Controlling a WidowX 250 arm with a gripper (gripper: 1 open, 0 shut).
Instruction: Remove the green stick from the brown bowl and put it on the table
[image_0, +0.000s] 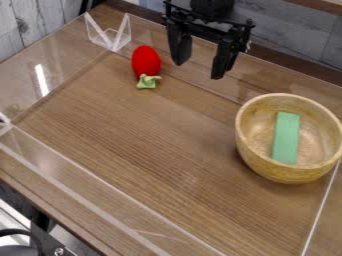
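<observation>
The green stick lies flat inside the brown bowl, which rests on the right side of the table. It is a pale green bar running roughly front to back in the bowl's pale inside. My gripper hangs at the back of the table, pointing down, open with nothing between its black fingers. It is up and to the left of the bowl, well apart from it.
A red strawberry toy with green leaves lies at the back, just left of the gripper. Low clear acrylic walls edge the tabletop, and a clear folded stand sits at the back left corner.
</observation>
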